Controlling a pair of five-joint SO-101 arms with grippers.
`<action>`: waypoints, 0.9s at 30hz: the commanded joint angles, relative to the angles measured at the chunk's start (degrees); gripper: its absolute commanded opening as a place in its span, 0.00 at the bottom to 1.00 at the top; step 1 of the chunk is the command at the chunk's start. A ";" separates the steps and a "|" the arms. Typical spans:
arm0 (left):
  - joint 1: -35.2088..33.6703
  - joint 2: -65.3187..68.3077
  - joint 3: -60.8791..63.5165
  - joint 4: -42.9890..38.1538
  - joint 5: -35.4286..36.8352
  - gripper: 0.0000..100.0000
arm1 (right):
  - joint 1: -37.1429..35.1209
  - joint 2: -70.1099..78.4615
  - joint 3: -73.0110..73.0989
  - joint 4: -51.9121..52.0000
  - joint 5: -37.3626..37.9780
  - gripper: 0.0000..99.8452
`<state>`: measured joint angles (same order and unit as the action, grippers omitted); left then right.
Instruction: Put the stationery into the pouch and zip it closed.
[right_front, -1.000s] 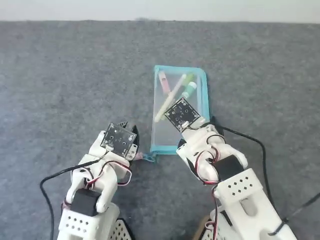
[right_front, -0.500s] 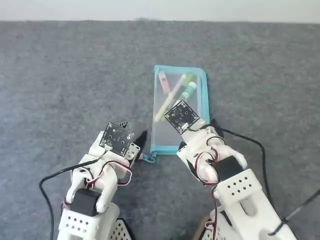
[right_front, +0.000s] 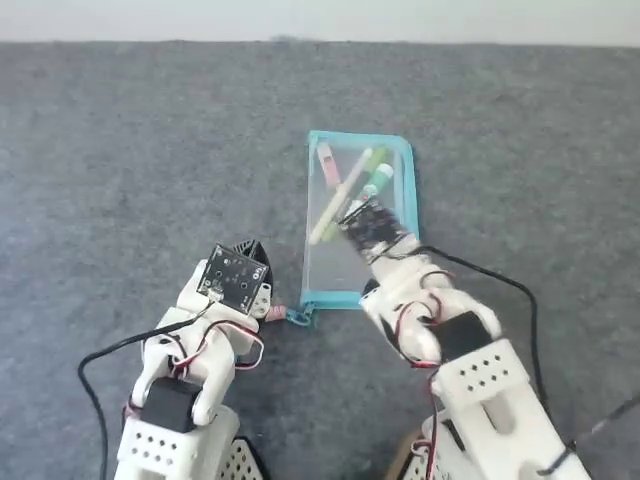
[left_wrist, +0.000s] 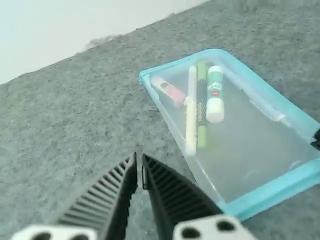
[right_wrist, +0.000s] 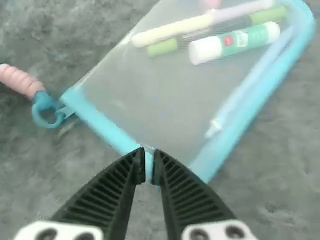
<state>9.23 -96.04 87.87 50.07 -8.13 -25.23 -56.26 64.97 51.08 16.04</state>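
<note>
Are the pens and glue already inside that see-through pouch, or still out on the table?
Inside. The pens and glue stick lie behind the pouch's clear face, within its blue edging.

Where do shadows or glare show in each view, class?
High view: soft even light, no hard shadows on the grey carpet around the left pincer. Left wrist view: the clear, blue-edged plastic pouch has a faint sheen, no hard glare. Right wrist view: the right pincer, almost shut above the pouch's edge, casts no clear shadow.
</note>
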 joint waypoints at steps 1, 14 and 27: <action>-0.26 0.00 -3.30 -2.29 0.62 0.01 | 4.18 -7.87 0.62 0.31 -1.41 0.01; -7.03 0.00 -1.71 -7.65 1.23 0.03 | 6.02 -45.14 16.44 0.22 -2.55 0.01; -15.38 0.00 5.93 -22.51 10.55 0.03 | 7.25 -46.90 22.24 0.40 2.20 0.01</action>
<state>-5.27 -96.04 91.47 34.15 1.36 -19.25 -103.12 86.95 51.16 17.27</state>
